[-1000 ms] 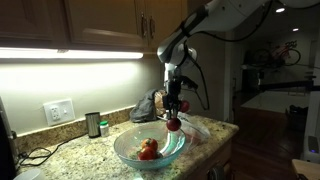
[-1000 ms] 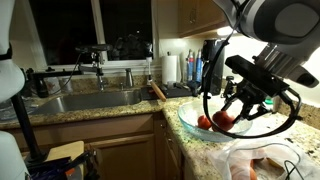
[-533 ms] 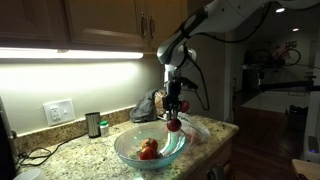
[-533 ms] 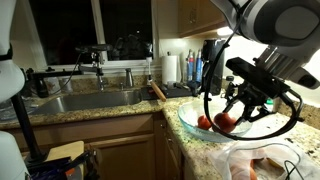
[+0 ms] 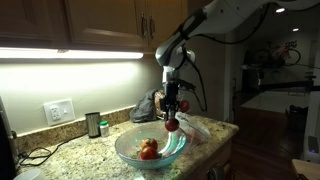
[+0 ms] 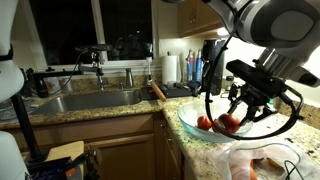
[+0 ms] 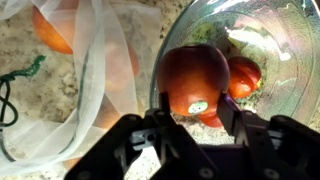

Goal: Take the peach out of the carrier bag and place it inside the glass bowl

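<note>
Wrist view: the claw (image 7: 193,118) pinches the peach (image 7: 195,72), holding it clear above the near rim of the glass bowl (image 7: 285,45), whose hollow, with other fruit (image 7: 242,76) in it, opens just beyond. The carrier bag (image 7: 95,60) lies beside the bowl on the granite surface (image 7: 25,95). Release likely wants a short carry inward, then down.

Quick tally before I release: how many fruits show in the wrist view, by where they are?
In the gripper: 1 peach
In the glass bowl: 2 red fruits
In the carrier bag: at least 3 orange fruits
Total: at least 6
</note>
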Controlling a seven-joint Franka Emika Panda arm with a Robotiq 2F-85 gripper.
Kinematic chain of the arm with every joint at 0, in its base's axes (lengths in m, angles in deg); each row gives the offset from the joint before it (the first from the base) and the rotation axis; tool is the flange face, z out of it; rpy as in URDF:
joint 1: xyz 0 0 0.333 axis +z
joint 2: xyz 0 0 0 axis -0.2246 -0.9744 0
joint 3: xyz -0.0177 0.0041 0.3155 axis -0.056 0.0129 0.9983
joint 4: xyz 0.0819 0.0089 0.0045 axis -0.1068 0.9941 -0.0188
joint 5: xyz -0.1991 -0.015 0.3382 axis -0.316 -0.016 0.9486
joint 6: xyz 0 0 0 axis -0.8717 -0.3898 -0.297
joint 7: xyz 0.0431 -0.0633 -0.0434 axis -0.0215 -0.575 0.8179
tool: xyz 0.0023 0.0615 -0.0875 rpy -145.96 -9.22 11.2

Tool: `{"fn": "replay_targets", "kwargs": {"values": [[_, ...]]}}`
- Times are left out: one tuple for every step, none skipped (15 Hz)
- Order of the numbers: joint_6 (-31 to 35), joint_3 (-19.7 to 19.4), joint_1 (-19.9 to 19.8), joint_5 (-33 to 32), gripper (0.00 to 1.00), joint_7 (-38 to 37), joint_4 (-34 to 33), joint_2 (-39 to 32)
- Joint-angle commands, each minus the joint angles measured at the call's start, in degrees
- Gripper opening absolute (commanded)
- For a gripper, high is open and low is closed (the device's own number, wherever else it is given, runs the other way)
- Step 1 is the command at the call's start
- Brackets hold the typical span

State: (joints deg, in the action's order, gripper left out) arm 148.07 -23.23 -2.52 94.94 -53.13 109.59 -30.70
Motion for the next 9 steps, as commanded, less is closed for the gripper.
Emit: {"fn": "replay_targets", "kwargs": {"values": [[1.6,0.1,0.6,-1.7,0.26,-2.5,-0.4,-0.4],[1.8,0.2,0.7,-1.9,0.26,-2.8,-0.6,-0.6],[2.0,0.2,0.9,-2.1,0.26,-3.0,-0.7,-0.7],[2.3,0.3,1.0,-2.3,0.26,-3.2,-0.8,-0.9],[2.5,0.3,1.2,-2.4,0.26,-3.4,-0.8,-0.9],[3.1,0.4,1.4,-2.5,0.26,-3.7,-0.8,-1.0],[3.4,0.4,1.5,-2.6,0.26,-3.9,-0.8,-1.1],[3.8,0.4,1.7,-2.7,0.26,-4.2,-0.9,-1.1],[4.1,0.5,1.8,-2.7,0.26,-4.4,-0.9,-1.3]]}}
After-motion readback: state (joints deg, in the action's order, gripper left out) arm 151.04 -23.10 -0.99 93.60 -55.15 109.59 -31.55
